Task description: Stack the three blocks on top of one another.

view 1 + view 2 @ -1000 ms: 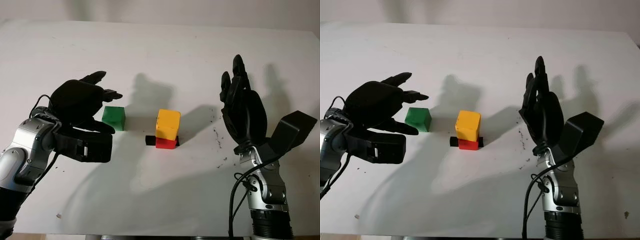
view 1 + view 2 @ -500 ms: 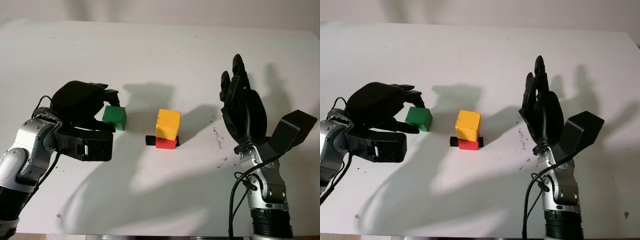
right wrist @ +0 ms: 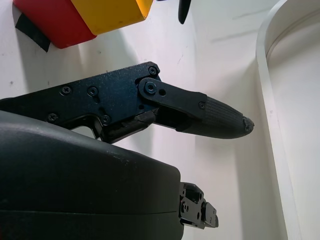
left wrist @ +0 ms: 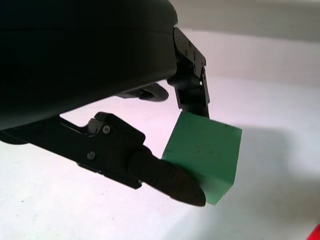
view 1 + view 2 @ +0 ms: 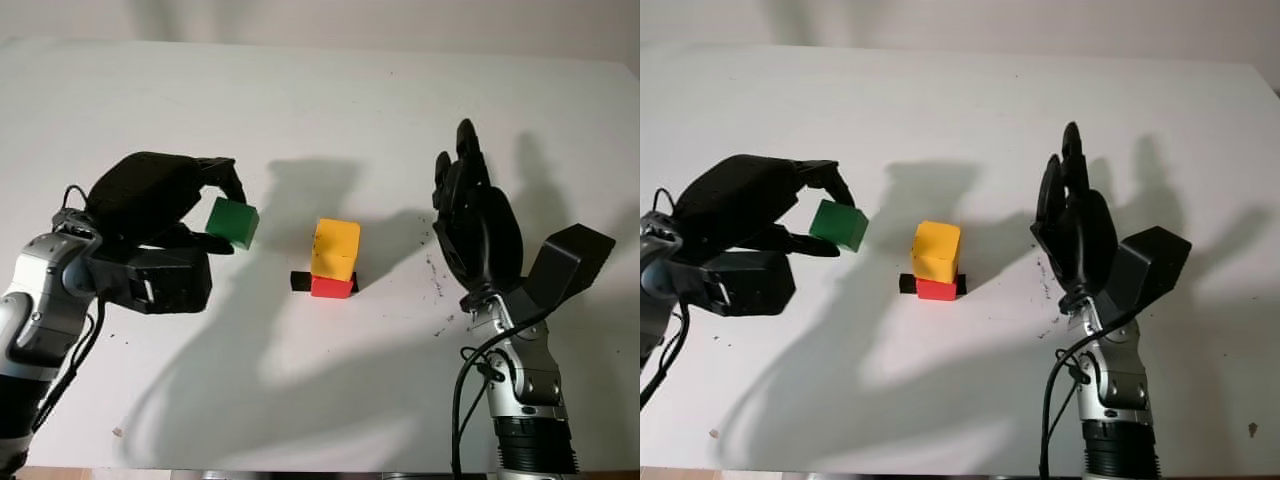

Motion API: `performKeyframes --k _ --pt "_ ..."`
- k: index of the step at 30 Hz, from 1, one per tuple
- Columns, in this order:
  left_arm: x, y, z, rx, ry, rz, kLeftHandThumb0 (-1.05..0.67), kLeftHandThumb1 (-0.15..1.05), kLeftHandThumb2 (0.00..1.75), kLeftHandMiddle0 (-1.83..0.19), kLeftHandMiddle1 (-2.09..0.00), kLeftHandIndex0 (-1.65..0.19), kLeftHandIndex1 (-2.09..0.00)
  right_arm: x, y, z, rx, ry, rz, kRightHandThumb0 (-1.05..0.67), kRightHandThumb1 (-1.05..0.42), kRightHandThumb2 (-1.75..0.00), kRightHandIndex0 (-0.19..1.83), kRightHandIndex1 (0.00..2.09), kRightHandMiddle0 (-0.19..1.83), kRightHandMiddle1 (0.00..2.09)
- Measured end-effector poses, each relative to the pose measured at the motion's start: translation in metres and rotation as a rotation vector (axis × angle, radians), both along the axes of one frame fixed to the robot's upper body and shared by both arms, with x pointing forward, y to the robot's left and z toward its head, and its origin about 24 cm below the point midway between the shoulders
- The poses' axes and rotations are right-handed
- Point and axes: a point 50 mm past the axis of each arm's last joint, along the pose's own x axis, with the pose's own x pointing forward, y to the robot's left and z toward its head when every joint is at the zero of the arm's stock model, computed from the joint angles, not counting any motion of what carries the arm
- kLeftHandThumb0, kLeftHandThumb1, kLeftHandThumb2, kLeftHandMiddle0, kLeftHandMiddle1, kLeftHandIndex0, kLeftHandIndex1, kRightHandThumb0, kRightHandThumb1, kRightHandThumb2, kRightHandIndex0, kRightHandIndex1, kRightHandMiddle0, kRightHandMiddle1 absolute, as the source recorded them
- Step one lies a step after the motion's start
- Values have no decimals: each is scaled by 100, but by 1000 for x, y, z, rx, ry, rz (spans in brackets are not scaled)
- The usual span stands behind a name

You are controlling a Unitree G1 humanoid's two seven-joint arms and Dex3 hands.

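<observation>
The left hand [image 5: 160, 205] pinches the one green block [image 5: 231, 221] between its fingers [image 4: 167, 175], clear above the worktop [image 5: 330, 100]. One yellow block [image 5: 336, 248] sits atop one red block [image 5: 331, 287]. The right hand [image 5: 475, 225] hovers open beside them.

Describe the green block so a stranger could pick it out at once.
On the white table, look left of the central stack, a yellow block on a red block. The green block is pinched in the left hand, tilted, the only block off the table.
</observation>
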Motion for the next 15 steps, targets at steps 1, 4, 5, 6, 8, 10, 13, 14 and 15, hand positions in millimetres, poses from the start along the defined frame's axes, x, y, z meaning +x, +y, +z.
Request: performKeyframes --k 1,4,5,6,8,10,13,14,15 --pt "0 1 2 -20 9 -5 -43 101 6 -28 -3 -33 -138 0 0 0 -2 0 -2 -69 -105 -68 -19 0 -19 0" --pt "-1 5 9 -97 45 -5 -42 101 5 -28 -5 -36 -132 0 2 -1 -6 0 -3 -69 -105 -67 -19 0 -19 0" --pt "-2 6 13 -123 48 -6 -42 101 5 -29 -5 -37 -132 0 2 -1 -7 1 -2 -69 -105 -67 -19 0 -19 0" --pt "-2 7 16 -151 51 -9 -42 101 5 -29 -5 -37 -131 0 3 -1 -6 1 0 -70 -105 -66 -19 0 -19 0" --pt "-3 8 21 -210 59 -20 -41 100 5 -30 -6 -38 -134 0 4 -2 -4 4 5 -70 -105 -65 -19 0 -19 0" --pt "-4 9 24 -263 82 -29 -42 100 5 -29 -5 -38 -136 1 5 -3 -3 9 11 -70 -105 -65 -19 0 -19 0" --pt "-4 8 26 -301 135 -46 -44 101 6 -28 -5 -35 -141 1 7 -4 -7 13 17 -70 -105 -64 -19 0 -19 0" --pt "-3 8 28 -299 150 -56 -46 101 5 -28 -5 -35 -146 1 7 -4 -7 13 20 -69 -105 -65 -19 0 -19 0" --pt "-3 7 32 -288 157 -65 -47 100 5 -29 -6 -35 -147 1 8 -4 -7 14 20 -68 -105 -65 -19 0 -19 0"
